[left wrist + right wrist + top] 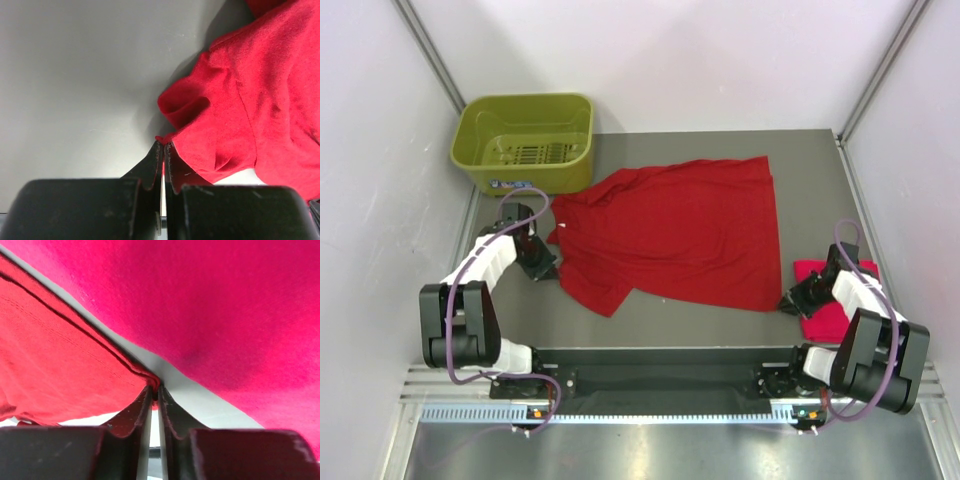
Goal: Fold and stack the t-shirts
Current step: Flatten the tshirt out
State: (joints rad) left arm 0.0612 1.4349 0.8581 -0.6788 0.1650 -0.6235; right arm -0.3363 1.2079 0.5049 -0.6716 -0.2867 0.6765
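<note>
One deep red shirt (675,235) — long axis left-right, collar left

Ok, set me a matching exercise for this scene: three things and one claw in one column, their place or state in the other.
1. deep red t-shirt
2. pinkish t-shirt
3. basket
4. left claw

a. far left corner
b. pinching deep red cloth
c. spread out in the middle
d. at the right edge, by the right arm

Pairs: 1-c, 2-d, 3-a, 4-b
</note>
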